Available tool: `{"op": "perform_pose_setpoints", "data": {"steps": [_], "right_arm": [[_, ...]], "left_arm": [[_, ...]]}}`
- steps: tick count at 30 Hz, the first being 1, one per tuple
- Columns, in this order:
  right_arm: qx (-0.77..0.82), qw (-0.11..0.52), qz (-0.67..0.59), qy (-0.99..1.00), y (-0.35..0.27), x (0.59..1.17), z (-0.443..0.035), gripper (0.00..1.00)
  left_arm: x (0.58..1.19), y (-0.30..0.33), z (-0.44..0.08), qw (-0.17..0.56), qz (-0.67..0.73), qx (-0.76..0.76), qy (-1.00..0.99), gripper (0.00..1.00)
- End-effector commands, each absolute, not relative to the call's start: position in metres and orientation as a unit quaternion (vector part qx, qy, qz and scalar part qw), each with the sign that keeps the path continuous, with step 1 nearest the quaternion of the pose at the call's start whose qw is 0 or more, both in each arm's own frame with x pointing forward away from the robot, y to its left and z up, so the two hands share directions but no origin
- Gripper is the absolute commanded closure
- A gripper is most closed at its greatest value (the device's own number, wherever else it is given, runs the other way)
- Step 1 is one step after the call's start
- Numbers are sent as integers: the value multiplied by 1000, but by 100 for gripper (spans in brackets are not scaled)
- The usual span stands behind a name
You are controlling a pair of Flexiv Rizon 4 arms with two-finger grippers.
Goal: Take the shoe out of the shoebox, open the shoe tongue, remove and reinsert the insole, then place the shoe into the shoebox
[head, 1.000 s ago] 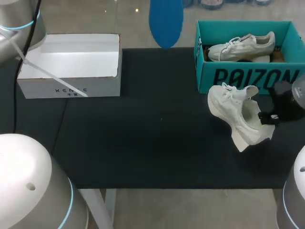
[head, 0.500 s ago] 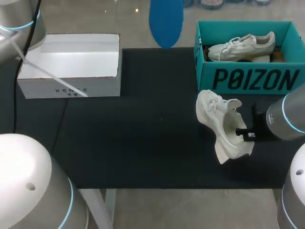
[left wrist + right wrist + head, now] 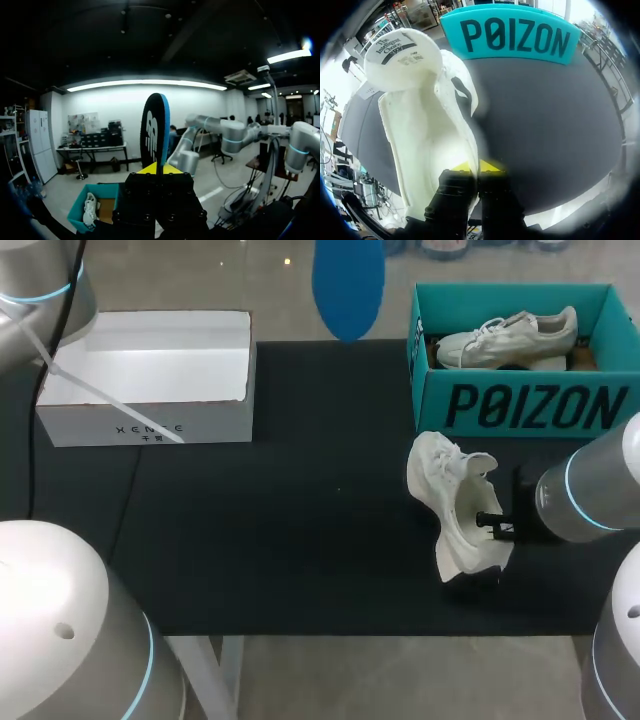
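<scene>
As two shoes [image 3: 450, 495] [image 3: 505, 338] show, one insole [image 3: 347, 290] (blue)

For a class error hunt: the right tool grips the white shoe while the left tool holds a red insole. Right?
One error: the insole in the left tool is blue, not red, per the left wrist view. The right tool grips the white shoe.

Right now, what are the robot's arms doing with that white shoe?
The right gripper holds a white shoe by its edge over the dark mat, in front of the teal shoebox. The left gripper holds the blue insole up in the air. A second shoe lies in the box.
</scene>
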State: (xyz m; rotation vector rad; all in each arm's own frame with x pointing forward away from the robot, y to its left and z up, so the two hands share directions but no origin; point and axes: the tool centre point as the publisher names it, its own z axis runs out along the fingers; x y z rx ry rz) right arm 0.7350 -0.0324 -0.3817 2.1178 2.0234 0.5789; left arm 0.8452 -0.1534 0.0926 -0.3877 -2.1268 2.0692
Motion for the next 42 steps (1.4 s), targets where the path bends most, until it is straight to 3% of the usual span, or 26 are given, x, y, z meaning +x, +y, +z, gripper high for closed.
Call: {"op": "perform_pose_setpoints", "data": {"steps": [1,9,11,24,34,42], "right_arm": [[714,71,184,672,-21,753,-409,100],[722,74,151,671,-15,752,-422,98],[723,78,149,670,-14,750,-417,0],[698,116,205,676,-39,724,-316,0],[685,176,247,663,-75,750,-236,0],[669,181,258,673,-77,754,-225,0]], "left_arm": [[845,-153,92,75,690,-130,-709,100],[845,-153,92,75,690,-130,-709,100],[845,-153,92,75,690,-130,-709,100],[845,-153,92,75,690,-130,-709,100],[845,-153,92,75,690,-130,-709,100],[845,-153,92,75,690,-130,-709,100]]}}
